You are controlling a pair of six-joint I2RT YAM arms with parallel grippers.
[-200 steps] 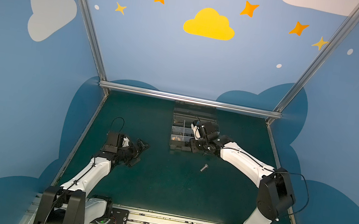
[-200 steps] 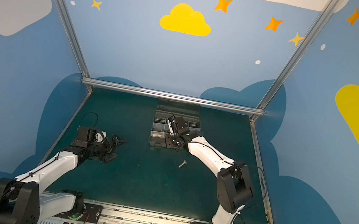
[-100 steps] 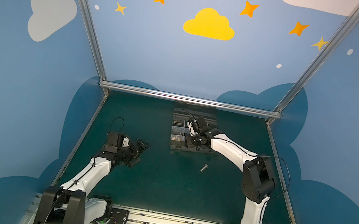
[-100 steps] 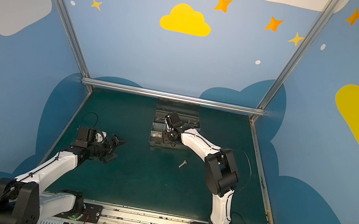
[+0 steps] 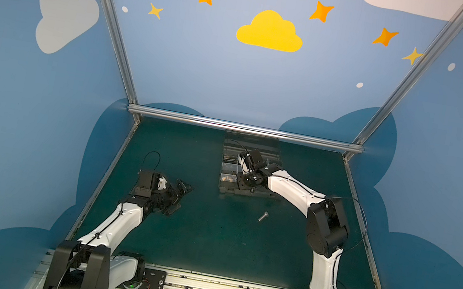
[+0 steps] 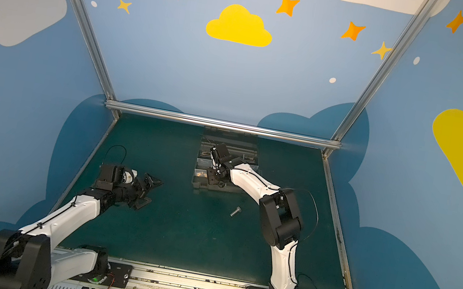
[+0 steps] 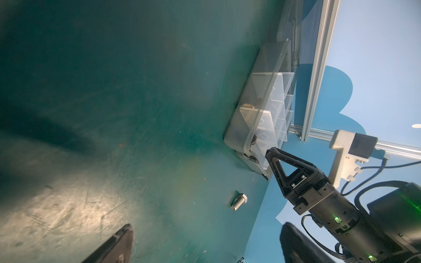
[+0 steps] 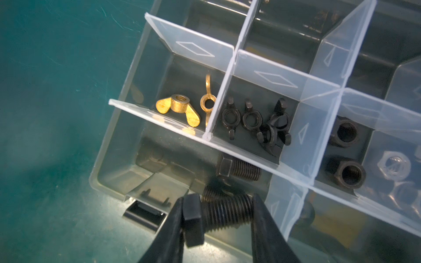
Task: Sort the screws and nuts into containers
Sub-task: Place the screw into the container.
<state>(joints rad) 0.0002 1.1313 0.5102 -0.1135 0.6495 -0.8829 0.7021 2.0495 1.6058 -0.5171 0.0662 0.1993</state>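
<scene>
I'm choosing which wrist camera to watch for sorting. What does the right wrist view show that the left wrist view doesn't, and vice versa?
Right wrist only: a black bolt between the fingers of the right hand, over a corner compartment holding other black bolts; black wing nuts in their own compartment. Left wrist only: a silver bolt lying loose on the green mat, and the open left hand. Both: the divided plastic box, brass pieces inside it, and the green mat.
</scene>
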